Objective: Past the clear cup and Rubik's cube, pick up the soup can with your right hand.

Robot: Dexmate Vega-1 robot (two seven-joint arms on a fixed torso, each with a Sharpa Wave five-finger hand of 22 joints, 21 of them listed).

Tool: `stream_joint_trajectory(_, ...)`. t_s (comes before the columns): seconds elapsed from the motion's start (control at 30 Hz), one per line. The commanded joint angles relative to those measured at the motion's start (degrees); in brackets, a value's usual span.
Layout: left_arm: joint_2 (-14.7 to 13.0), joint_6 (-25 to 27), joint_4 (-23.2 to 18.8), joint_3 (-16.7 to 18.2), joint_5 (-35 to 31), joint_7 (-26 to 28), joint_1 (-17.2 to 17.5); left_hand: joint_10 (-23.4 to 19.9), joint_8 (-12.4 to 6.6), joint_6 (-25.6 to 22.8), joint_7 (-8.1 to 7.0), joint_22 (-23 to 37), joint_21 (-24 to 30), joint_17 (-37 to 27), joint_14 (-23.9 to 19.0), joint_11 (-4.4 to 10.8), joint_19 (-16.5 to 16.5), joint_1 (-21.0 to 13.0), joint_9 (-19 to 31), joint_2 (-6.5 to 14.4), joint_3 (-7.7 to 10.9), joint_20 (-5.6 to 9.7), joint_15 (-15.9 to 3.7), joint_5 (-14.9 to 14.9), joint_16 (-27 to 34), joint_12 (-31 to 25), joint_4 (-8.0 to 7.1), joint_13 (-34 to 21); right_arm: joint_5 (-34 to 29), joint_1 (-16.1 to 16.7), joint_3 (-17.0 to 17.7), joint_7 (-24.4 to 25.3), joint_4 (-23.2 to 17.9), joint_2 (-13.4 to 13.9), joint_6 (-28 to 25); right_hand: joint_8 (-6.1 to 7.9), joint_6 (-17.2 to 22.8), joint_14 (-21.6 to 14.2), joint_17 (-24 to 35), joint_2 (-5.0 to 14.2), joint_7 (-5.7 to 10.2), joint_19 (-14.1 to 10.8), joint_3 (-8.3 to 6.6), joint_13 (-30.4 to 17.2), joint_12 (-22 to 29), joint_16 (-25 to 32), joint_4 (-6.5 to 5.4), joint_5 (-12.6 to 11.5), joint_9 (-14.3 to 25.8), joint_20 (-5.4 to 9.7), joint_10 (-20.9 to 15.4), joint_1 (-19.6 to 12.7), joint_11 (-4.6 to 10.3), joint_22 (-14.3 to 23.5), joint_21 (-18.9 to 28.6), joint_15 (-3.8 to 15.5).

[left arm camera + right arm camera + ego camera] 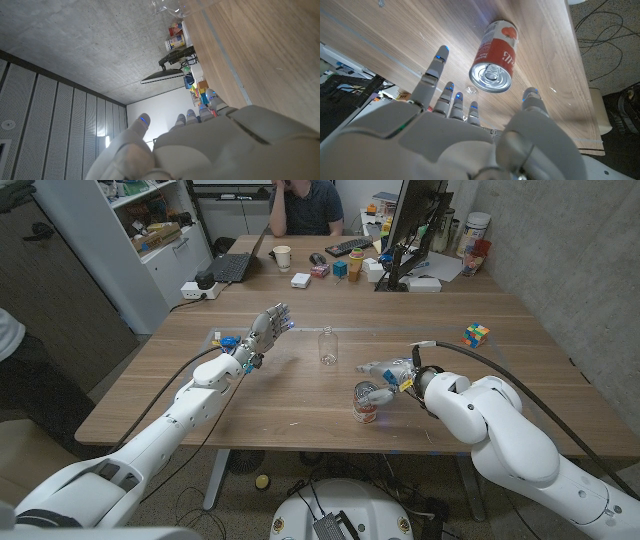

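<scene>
Red-and-white soup can (pixel 494 56), label lettering seemingly illegible, stands beneath spread fingers (pixel 434 71).

Your soup can (pixel 366 402) is standing upright near the table's front edge, red-and-white label, silver pull-tab lid facing up, clearly showing in the right wrist view (pixel 494 56). The clear cup (pixel 327 346) is sitting upright around mid-table, farther back and slightly left of the can, well apart from it. The Rubik's cube (pixel 476 335) is sitting toward the table's right side, multicoloured faces showing, well apart from both.
</scene>
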State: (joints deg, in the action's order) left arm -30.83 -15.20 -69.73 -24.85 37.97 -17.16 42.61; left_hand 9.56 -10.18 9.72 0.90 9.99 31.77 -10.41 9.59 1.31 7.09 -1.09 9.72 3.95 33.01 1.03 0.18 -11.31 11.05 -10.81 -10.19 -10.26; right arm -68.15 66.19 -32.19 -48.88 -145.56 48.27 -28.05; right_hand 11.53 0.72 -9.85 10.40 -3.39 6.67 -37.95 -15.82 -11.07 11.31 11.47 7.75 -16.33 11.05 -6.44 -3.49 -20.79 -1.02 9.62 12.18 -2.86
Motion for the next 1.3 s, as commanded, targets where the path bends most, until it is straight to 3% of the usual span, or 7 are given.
stream_joint_trajectory(0.03, 0.33, -0.13, 1.46, -0.20, 0.07, -0.73, -0.74, 3.38, -0.18, 3.46, 0.04, 0.16, -0.11, -0.13, 3.12, -0.15, -0.18, 0.16, 0.22, 5.39, -0.13, 0.01, -0.06, -0.34, 0.32, -0.12, 0.10, -0.14, -3.16, -1.82, -2.02, -3.60, 2.65, -3.04, 2.85, 0.46, 0.77, -0.40, -0.04, 0.39, 0.67, -1.53, -0.30, -0.13, 0.43, 0.00, 0.52, -0.34, 0.24, 0.26, -0.78, -1.40, 0.14, -0.03, 0.18, 0.13)
stream_joint_trajectory(0.6, 0.12, 0.52, 1.45, -0.22, -0.12, -0.13, -0.57, 3.34, -0.17, 3.47, 0.02, 0.17, -0.31, -0.12, 3.11, -0.13, -0.30, 0.16, 0.22, 5.41, -0.17, -0.04, 0.00, -0.36, 0.32, -0.14, 0.10, -0.14, -1.71, -3.99, -3.95, -5.25, 6.31, -4.71, 6.07, 0.50, 1.49, -1.26, -0.06, 0.88, 1.81, -3.77, -0.55, -0.14, 0.32, 0.09, 1.00, -0.47, 0.23, 0.34, -1.05, -3.86, 0.61, -0.04, 0.19, 0.54)
stream_joint_trajectory(0.93, -0.26, 0.78, 0.31, -0.17, -0.11, 0.30, 0.18, 3.32, -0.17, 3.47, 0.01, 0.18, -0.43, -0.13, 3.10, -0.14, -0.33, 0.17, 0.22, 5.43, -0.19, -0.10, 0.03, -0.36, 0.32, -0.15, 0.08, -0.14, -2.80, -4.82, -5.23, -7.74, 7.12, -5.18, 6.26, 0.95, 3.54, -2.66, -0.07, 1.33, 4.45, -6.98, -0.98, -0.13, 0.20, 0.26, 1.62, -0.56, 0.23, 0.57, -1.32, -7.59, 1.46, -0.07, 0.29, 1.27)
stream_joint_trajectory(1.0, -0.40, 0.76, -0.13, -0.13, -0.13, 0.47, 0.46, 3.32, -0.18, 3.46, -0.03, 0.18, -0.46, -0.13, 3.10, -0.16, -0.36, 0.18, 0.22, 5.44, -0.20, -0.07, -0.01, -0.37, 0.32, -0.15, 0.07, -0.14, -3.43, -5.38, -5.88, -9.29, 7.40, -5.48, 6.45, 0.93, 4.12, -2.82, -0.06, 1.76, 5.84, -8.28, -1.43, -0.13, 0.08, 0.14, 1.96, -0.69, 0.24, 1.31, -1.15, -10.08, 1.87, -0.06, 0.22, 1.88)
stream_joint_trajectory(1.07, -0.54, 0.77, -0.50, -0.06, -0.13, 0.63, 0.67, 3.32, -0.18, 3.46, -0.03, 0.19, -0.50, -0.13, 3.06, -0.19, -0.37, 0.19, 0.22, 5.45, -0.21, -0.12, 0.00, -0.37, 0.33, -0.15, 0.07, -0.14, -3.80, -5.73, -6.23, -10.17, 7.63, -5.74, 6.58, 0.90, 4.90, -3.30, -0.03, 2.11, 5.95, -9.99, -1.93, -0.14, -0.05, 0.13, 2.27, -0.78, 0.28, 2.53, -0.80, -13.60, 2.92, -0.02, 0.18, 2.78)
stream_joint_trajectory(1.23, -0.90, 0.87, -1.36, 0.20, 0.01, 1.12, 1.27, 3.28, -0.19, 3.44, 0.02, 0.19, -0.56, -0.13, 3.07, -0.11, -0.42, 0.20, 0.22, 5.45, -0.23, -0.06, 0.01, -0.37, 0.33, -0.16, 0.05, -0.14, -4.50, -6.29, -6.66, -11.93, 8.14, -6.71, 6.35, 1.61, 9.64, -7.74, 0.53, 4.79, 6.03, -15.35, -3.33, -0.31, 0.46, 1.39, 2.29, -0.74, 0.63, 8.82, -1.88, -25.44, 6.66, 0.25, 0.37, 7.14)
stream_joint_trajectory(1.3, -1.00, 0.89, -1.51, 0.21, -0.04, 1.21, 1.37, 3.28, -0.19, 3.41, 0.02, 0.19, -0.58, -0.13, 3.05, -0.11, -0.42, 0.21, 0.22, 5.45, -0.24, -0.11, 0.00, -0.38, 0.34, -0.16, 0.05, -0.14, -3.76, -6.75, -6.59, -13.15, 8.54, -7.26, 6.11, 2.83, 14.39, -11.05, 1.19, 6.60, 5.95, -17.44, -3.59, -0.38, 0.43, 2.61, 2.02, -0.50, 0.93, 11.35, -1.73, -30.59, 7.23, 0.40, 0.64, 9.55)
